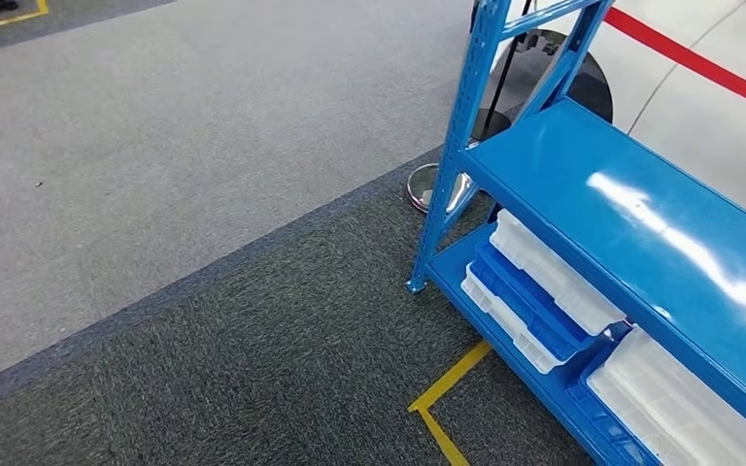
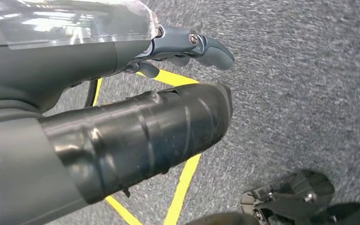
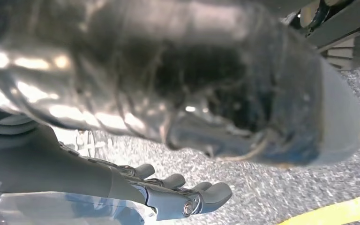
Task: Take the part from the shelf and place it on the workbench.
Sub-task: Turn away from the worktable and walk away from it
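Observation:
A blue metal shelf [image 1: 641, 214] stands at the right of the head view, its glossy upper board bare. On its bottom board lie stacked white and blue trays [image 1: 544, 286] and, further right, another white tray [image 1: 680, 398]. I cannot pick out a separate part among them. In the left wrist view my left hand [image 2: 159, 126] hangs over grey carpet, its thick thumb and dark fingers [image 2: 206, 47] apart with nothing between them. My right hand [image 3: 215, 93] also hangs above carpet, its fingers [image 3: 187, 197] stretched out and holding nothing.
Dark carpet [image 1: 253, 369] lies in front of the shelf, paler carpet beyond. Yellow floor tape [image 1: 447, 388] marks a corner by the shelf's foot. A round metal stand base [image 1: 437, 189] sits behind the shelf post. A white surface with a red stripe [image 1: 699, 58] is at the far right.

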Motion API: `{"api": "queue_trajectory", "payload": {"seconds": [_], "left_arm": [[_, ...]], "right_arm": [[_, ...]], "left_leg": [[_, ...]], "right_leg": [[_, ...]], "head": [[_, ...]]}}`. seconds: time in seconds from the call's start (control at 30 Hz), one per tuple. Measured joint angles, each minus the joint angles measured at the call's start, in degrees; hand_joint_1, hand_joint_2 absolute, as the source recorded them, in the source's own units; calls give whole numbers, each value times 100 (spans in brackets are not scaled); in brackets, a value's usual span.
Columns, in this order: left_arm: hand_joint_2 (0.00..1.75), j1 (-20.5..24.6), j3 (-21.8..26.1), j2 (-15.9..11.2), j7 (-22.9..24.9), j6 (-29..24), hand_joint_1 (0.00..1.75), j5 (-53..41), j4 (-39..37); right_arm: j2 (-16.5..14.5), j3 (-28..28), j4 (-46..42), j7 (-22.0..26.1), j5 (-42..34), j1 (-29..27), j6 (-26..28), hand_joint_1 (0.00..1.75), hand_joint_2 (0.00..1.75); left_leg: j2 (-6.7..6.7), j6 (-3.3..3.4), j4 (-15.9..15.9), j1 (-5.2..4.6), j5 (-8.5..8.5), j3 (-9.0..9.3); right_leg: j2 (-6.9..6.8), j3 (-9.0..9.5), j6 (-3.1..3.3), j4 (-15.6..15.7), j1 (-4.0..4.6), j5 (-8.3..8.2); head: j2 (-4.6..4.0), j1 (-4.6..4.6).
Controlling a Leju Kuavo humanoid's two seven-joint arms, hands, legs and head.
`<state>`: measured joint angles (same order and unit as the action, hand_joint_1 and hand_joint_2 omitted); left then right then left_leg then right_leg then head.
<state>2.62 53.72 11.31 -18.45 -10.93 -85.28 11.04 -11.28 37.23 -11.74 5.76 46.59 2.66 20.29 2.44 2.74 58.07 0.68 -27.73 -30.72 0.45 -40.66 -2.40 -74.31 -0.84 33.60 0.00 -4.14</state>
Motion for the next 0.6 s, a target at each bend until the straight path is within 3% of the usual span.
{"api": "queue_trajectory", "payload": {"seconds": [0.03,0.07,0.13,0.2,0.27,0.33,0.4,0.47,0.5,0.53,0.6], "left_arm": [[0,1,0,2,-4,1,0,1,0],[0,4,0,4,-9,1,0,3,0],[0,6,0,13,-16,3,0,9,0],[0,19,0,19,-17,4,0,19,0],[0,48,0,22,-17,4,0,25,0],[0,62,0,22,-17,3,0,24,0],[0,50,0,21,-15,3,0,16,0],[0,25,0,21,-10,4,0,3,0],[0,15,0,21,-8,4,0,-2,0],[0,8,0,21,-7,4,0,-3,0],[0,3,0,21,-6,11,0,-3,0]], "right_arm": [[0,1,0,-1,4,-5,-2,0,0],[0,2,0,-3,11,-10,-3,0,0],[0,3,0,-8,33,-8,-3,0,0],[1,3,0,-9,51,4,-3,0,0],[1,3,0,-8,58,0,-3,0,0],[-1,3,-1,-7,62,0,-3,0,0],[-3,3,-1,-3,67,10,-3,0,0],[-4,4,0,1,67,14,-3,0,0],[-4,4,0,2,68,12,-4,0,0],[-4,4,0,3,68,11,-6,0,0],[-4,5,0,2,69,9,-11,0,0]], "left_leg": [[65,-6,1,-1,-15,15],[126,-18,0,-3,-33,40],[233,-65,3,-18,-76,90],[321,-128,2,-36,-110,124],[383,-191,-15,-40,-134,163],[193,-253,121,-27,-263,145],[-91,-288,683,-8,-601,-93],[-172,-306,1385,0,-885,-439],[-179,-313,1535,2,-873,-531],[-185,-315,1470,5,-742,-526],[-292,-296,818,17,-298,-281]], "right_leg": [[-24,83,5,157,0,-140],[-75,269,26,506,7,-346],[-299,660,109,1268,61,-638],[-403,782,184,1547,118,-678],[-282,780,237,1569,107,-693],[-173,817,305,1631,64,-722],[-65,836,361,1663,46,-736],[74,834,386,1656,54,-732],[154,837,388,1646,56,-728],[238,841,382,1631,55,-722],[396,841,354,1584,47,-698]], "head": [[0,-1],[0,-1],[0,0],[0,1],[0,2],[0,4],[0,8],[0,8],[0,8],[0,8],[0,8]]}}
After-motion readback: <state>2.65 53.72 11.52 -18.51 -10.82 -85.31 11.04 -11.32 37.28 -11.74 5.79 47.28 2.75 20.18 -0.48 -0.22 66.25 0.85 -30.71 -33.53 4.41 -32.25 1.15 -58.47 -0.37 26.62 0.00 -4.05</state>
